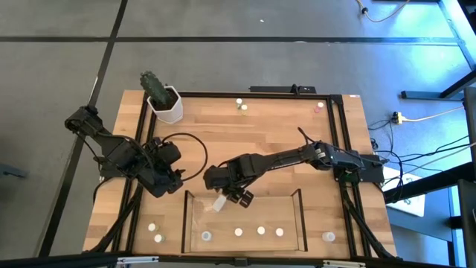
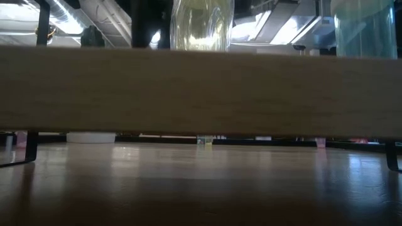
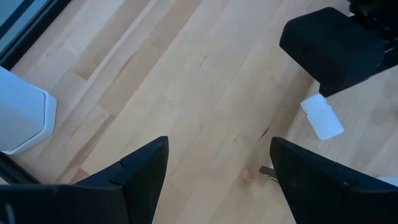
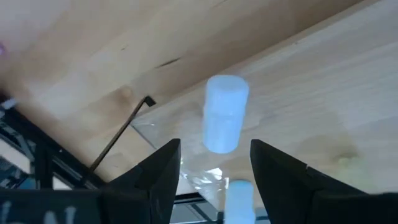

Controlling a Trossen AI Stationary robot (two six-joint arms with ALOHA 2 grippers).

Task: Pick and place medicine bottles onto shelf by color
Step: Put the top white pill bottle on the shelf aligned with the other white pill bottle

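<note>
A white medicine bottle (image 4: pixel 222 118) lies on its side on the shelf's wood floor, near its far left corner (image 1: pixel 219 202). It also shows in the left wrist view (image 3: pixel 321 116). My right gripper (image 1: pixel 239 196) hangs open just above and beside it, and its fingertips (image 4: pixel 171 152) stand apart from the bottle. Several pale bottles (image 1: pixel 260 231) stand in a row along the shelf's (image 1: pixel 300 216) near side. My left gripper (image 1: pixel 169 177) is open and empty over bare wood (image 3: pixel 214 165), left of the shelf.
A white hexagonal pot with a cactus (image 1: pixel 165 103) stands at the far left. Loose bottles stand at the far edge (image 1: pixel 241 104) (image 1: pixel 320 107), near left (image 1: pixel 155 231) and near right (image 1: pixel 329 237). A black frame (image 1: pixel 343 149) rims the table. A wooden strip crosses the low view (image 2: pixel 201 88).
</note>
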